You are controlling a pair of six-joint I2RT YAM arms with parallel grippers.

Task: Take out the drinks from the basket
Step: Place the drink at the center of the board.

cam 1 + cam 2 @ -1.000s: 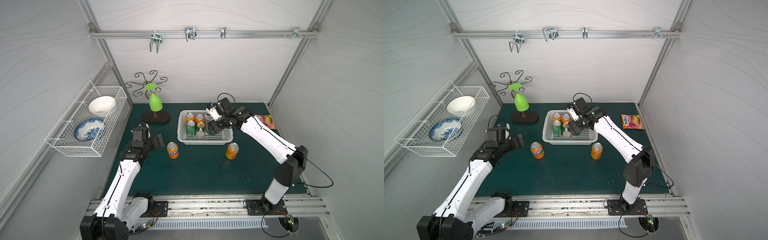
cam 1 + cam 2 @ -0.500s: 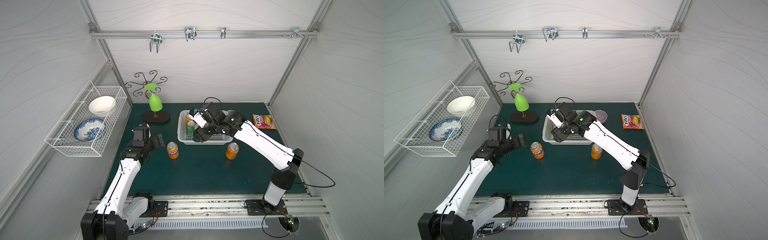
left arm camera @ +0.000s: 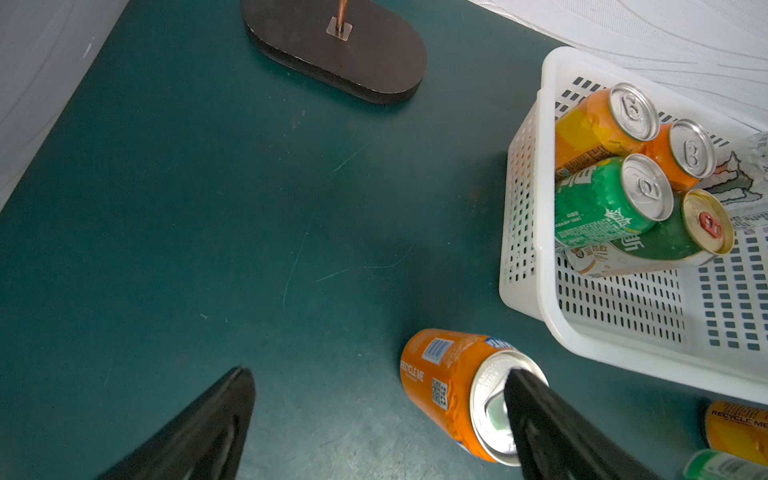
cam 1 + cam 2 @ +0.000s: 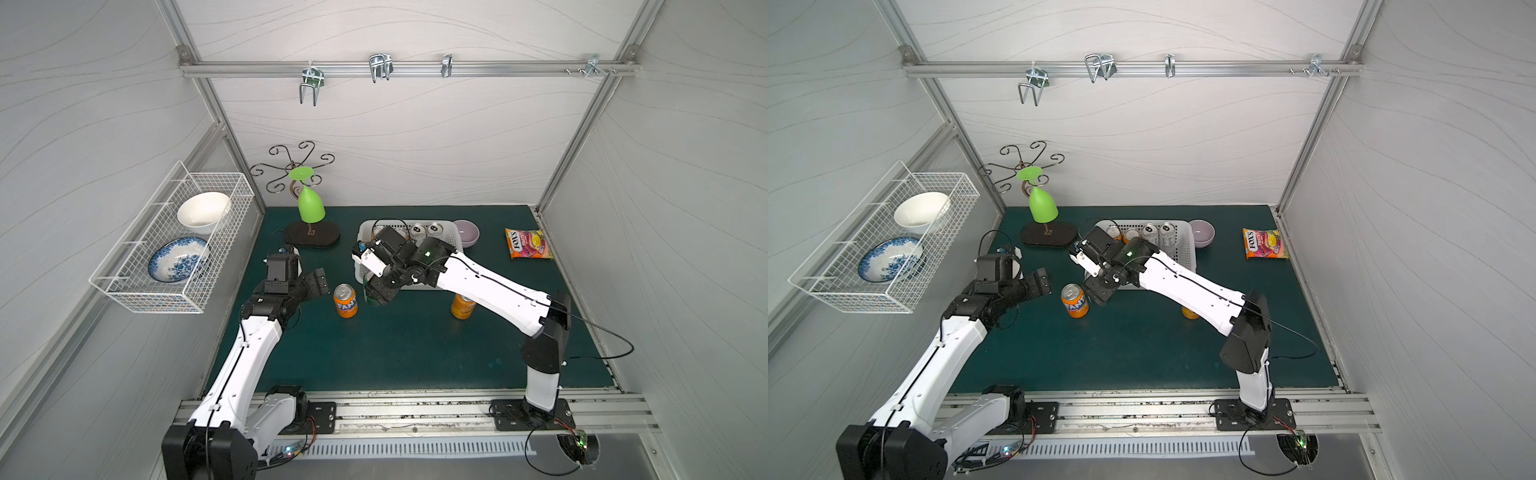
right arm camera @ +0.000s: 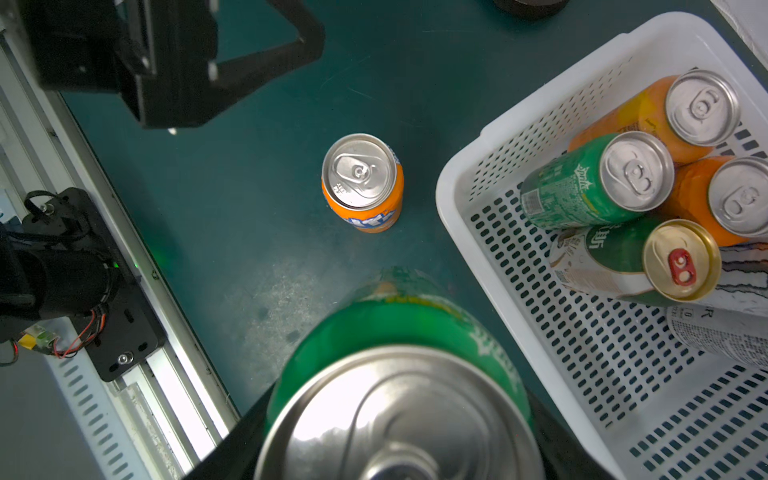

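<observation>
Green can (image 5: 395, 332): where does it sit? (A)

Clamped upright in the right gripper (image 4: 379, 291), outside the basket (image 3: 524, 232), over the dark mat (image 4: 395, 345) just beside the basket's front corner. Its base does not touch the mat yet. (B)

Step in hand? (A)

Set-down of one drink, by my reading. Two are already out and standing on the mat: a first orange can (image 4: 345, 300) near the held one, and a second orange can (image 4: 462, 306) partly behind the right arm. (B)

Left gripper (image 4: 316, 282)? (A)

Jaws spread wide, nothing in them. It is close to the first orange can. In the left wrist view one finger crosses the can's top; contact unclear. (B)

Inside the basket? (A)

Six, bunched toward the back: an orange pair (image 5: 702, 108), a second green can (image 5: 582, 187), a gold-topped can (image 5: 681, 259), and two slim silver-white cans (image 4: 417, 230). (B)

Next move? (A)

Probably lower until the base sits flat, keeping a gap from the orange neighbour, then let go, lift straight up and return for the cluster. Those cans touch each other, so the fingers will need room. (B)
</observation>
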